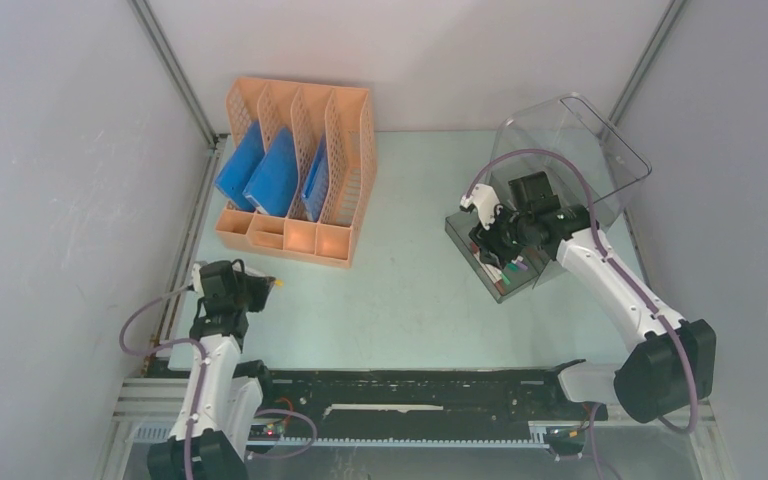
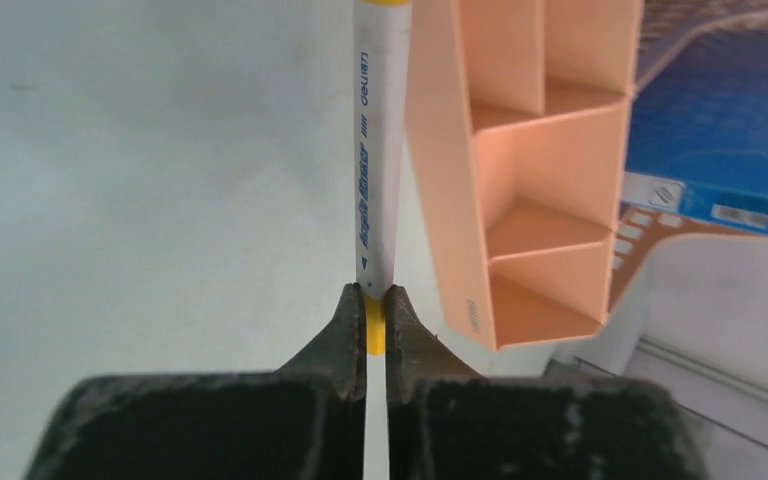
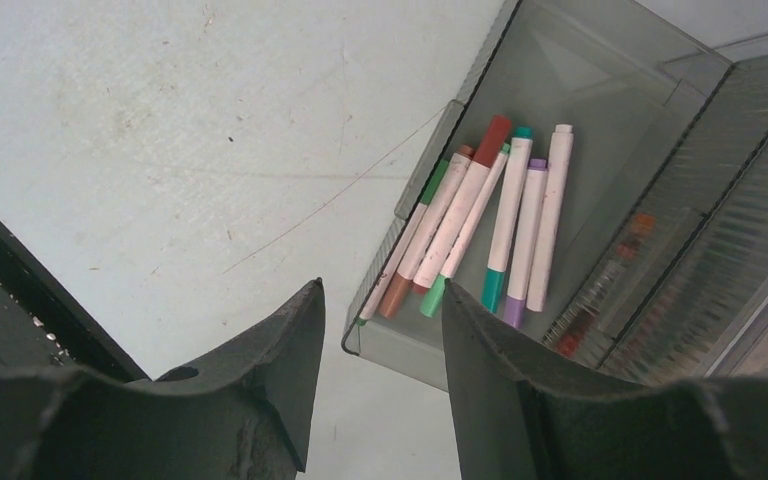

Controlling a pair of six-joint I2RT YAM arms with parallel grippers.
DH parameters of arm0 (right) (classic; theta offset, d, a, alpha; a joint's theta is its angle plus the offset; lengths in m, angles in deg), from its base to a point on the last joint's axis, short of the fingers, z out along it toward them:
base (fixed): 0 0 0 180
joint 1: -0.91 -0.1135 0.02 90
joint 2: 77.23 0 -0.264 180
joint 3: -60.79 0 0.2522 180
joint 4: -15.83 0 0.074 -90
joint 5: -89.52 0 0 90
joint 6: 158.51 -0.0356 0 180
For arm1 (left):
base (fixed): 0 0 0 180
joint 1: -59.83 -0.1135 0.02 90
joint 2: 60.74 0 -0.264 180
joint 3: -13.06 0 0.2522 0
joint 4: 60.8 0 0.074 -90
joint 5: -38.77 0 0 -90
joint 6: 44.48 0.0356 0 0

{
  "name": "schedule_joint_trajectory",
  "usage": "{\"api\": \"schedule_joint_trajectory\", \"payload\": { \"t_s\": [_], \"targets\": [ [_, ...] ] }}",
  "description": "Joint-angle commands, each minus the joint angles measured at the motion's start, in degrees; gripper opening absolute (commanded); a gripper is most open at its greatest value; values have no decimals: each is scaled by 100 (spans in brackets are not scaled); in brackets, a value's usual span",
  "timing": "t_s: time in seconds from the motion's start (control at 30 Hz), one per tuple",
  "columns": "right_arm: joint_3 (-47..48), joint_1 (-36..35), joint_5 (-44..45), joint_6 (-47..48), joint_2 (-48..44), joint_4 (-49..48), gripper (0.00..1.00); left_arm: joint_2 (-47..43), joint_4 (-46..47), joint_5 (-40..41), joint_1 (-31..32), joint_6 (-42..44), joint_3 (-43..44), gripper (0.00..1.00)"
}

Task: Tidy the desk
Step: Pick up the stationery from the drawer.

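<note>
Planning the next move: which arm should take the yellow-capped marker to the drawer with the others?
Left, probably. The left gripper is shut on the marker, beside the rack. The right gripper hangs open and empty over the drawer, far from the marker.

- desk: matt, smooth, faintly scuffed;
- file rack, eleven o'clock: orange perforated plastic, smooth;
- drawer box, two o'clock: clear glossy plastic;
- marker: smooth white plastic
</note>
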Motion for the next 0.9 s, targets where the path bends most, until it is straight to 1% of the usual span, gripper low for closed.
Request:
{"api": "schedule_joint_trajectory", "payload": {
  "t_s": [0.0, 0.17, 0.33, 0.47, 0.63, 0.87],
  "targets": [
    [123, -81, -180, 96, -180, -103, 54, -3, 820, -1085, -9, 326, -88, 0],
    [120, -117, -325, 97, -273, -107, 54, 99, 1446, -1868, -6, 480, -355, 0],
    [119, -130, -373, 88, -314, -122, 54, -55, 1497, -2195, 0, 629, -524, 0],
    [121, -165, -382, 79, -320, -136, 54, -315, 1527, -2295, 102, 678, -613, 0],
    [125, -197, -453, 75, -334, -140, 54, -492, 1958, -2602, 446, 753, -586, 0],
    [125, -192, -748, 70, -445, -138, 54, -479, 2480, -2447, 1436, 896, -335, 0]
  ]
}}
